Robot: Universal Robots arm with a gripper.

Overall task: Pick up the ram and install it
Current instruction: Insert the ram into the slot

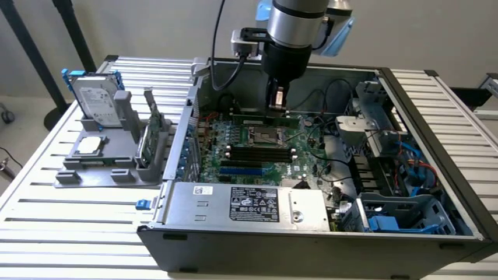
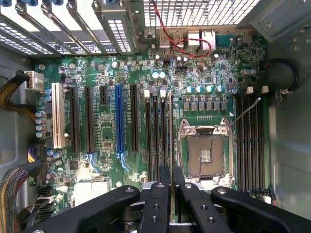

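Nearest in the exterior view, the slatted worktop (image 1: 78, 233) carries the open computer case (image 1: 435, 146), with the labelled power supply cover (image 1: 257, 204) along its front edge. Just behind that lies the motherboard (image 1: 233, 166), with a bank of black memory slots (image 1: 257, 153) in front of the bare CPU socket (image 1: 269, 137). Above the board the hand (image 1: 276, 105) hangs from the arm, its 2 fingers (image 2: 159, 199) drawn close together. They appear pinched on the ram (image 1: 260, 121), the narrow green strip lying level beneath them, off the board and not yet seated. In the wrist view a thin pale edge runs out from between the fingers along the socket side of that slot bank, which I take for the stick seen edge-on. Whether it is exactly over a slot cannot be told. The stick should be light and stiff but thin and easily damaged, and its smooth faces could slip or tilt in a narrow pinch. The safest hold is probably on the 2 flat faces near mid-length and high up, clear of the contact edge, so a push lands evenly. Farther off, towards the exterior view's left, a grey holder (image 1: 101, 157) stands on the worktop with a green expansion card (image 1: 151, 131) and a hard drive (image 1: 97, 102) upright in it.
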